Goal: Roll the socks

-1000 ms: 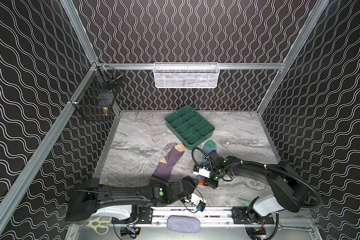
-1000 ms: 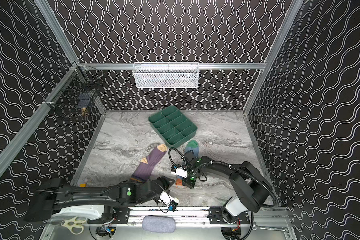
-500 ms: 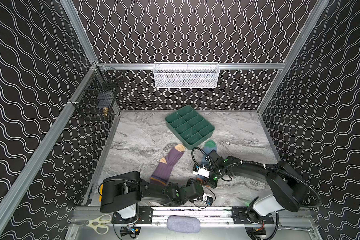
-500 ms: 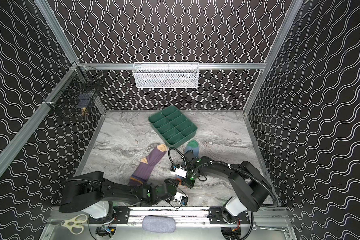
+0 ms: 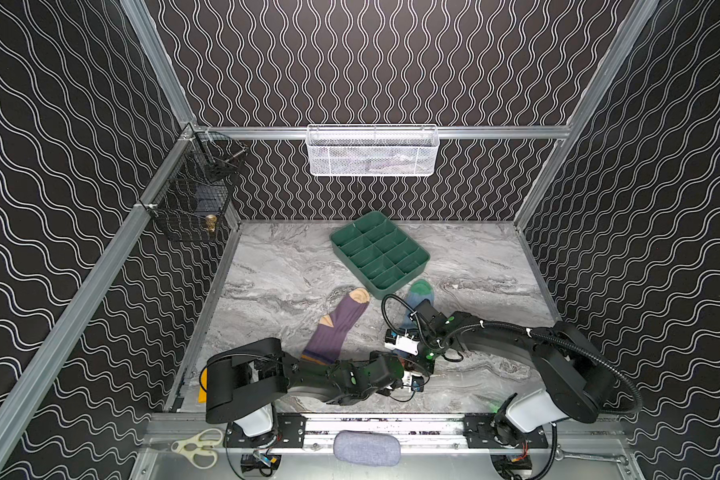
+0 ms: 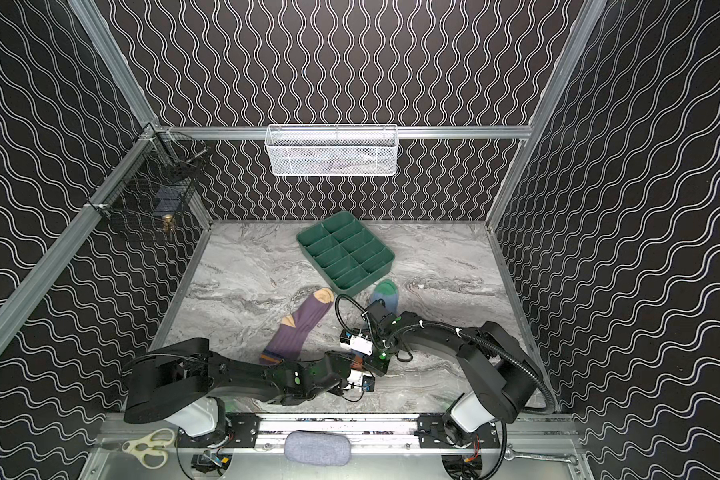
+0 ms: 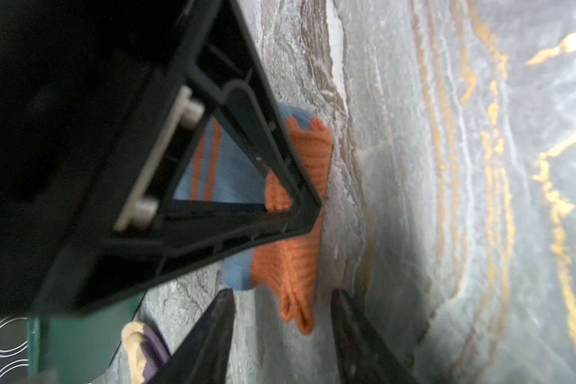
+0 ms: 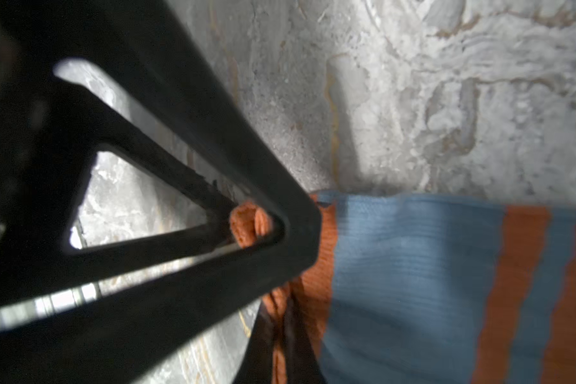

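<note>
Left pincer point(image 7: 281, 296): jaws apart, one on each side of the free corner of the orange cuff point(image 7: 300, 252), not yet touching the fabric as far as the left wrist view shows.

Right pincer point(image 8: 280, 229): clamped on the same cuff, with a bunch of orange knit pinched at its tip.

Object in hand: the light blue sock point(image 5: 412, 303), ribbed knit with green toe, orange stripes and orange cuff. It lies flat on the grey marbled counter point(image 5: 287, 270), toe just beside the green compartment tray point(image 5: 406, 279), cuff toward the front rail.

The purple sock point(image 5: 337, 328), ribbed with tan toe and heel, lies apart to its left, untouched and unrolled.

Change over the last second:
- The left arm, which was stretched low along the front edge, has folded up and brought its wrist in to the cuff end.
- Its jaws have narrowed but have not shut.
- Right arm, both socks and tray have not moved.

Reading: this is the set-up for a two-point hold on the cuff. No turn of the roll has been made, so the task is at its start.

Next need, as judged: the left jaws must close on the cuff corner only, clear of the right fingers.

Risk: the two pincers stand very close together, so a collision or a pinch of a single layer seems possible.
</note>
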`<state>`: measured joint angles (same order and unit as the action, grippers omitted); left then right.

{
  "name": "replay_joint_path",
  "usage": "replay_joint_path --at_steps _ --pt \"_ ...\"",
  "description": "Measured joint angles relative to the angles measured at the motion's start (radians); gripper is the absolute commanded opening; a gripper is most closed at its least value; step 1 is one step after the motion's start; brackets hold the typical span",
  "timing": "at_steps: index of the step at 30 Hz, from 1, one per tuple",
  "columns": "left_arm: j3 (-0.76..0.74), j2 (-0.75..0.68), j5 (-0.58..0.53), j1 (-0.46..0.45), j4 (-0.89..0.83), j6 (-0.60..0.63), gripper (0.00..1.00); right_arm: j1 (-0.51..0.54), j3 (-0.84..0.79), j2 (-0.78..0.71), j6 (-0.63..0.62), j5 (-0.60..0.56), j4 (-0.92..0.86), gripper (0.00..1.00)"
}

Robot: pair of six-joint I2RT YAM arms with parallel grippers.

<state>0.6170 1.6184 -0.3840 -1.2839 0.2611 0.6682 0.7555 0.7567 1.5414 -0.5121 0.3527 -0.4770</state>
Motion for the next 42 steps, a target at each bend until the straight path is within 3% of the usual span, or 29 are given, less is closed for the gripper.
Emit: replay_joint_path --at_steps 15,23,26,27,31,37,42 --pt "0.042 0.053 0.087 0.032 -0.007 -0.013 0.14 -0.002 0.001 -0.029 0.008 -0.029 -0.002 0.00" --pt "0.096 0.062 0.157 0.066 -0.097 -0.008 0.01 -0.004 -0.013 -0.061 0.006 -0.069 0.026 0.00" --pt "0.119 0.060 0.186 0.077 -0.147 -0.006 0.00 -0.005 -0.016 -0.067 0.007 -0.075 0.034 0.00" --pt "0.131 0.060 0.197 0.082 -0.171 -0.006 0.00 -0.005 -0.019 -0.074 0.008 -0.077 0.039 0.03" --pt "0.191 0.061 0.253 0.108 -0.304 -0.016 0.00 -0.013 -0.045 -0.142 0.034 -0.083 0.063 0.52" --pt "0.275 0.071 0.342 0.158 -0.488 -0.068 0.00 -0.061 -0.088 -0.322 0.052 -0.145 0.109 0.72" --pt "0.367 0.097 0.404 0.202 -0.604 -0.136 0.00 -0.158 -0.138 -0.491 0.090 -0.286 0.180 0.93"
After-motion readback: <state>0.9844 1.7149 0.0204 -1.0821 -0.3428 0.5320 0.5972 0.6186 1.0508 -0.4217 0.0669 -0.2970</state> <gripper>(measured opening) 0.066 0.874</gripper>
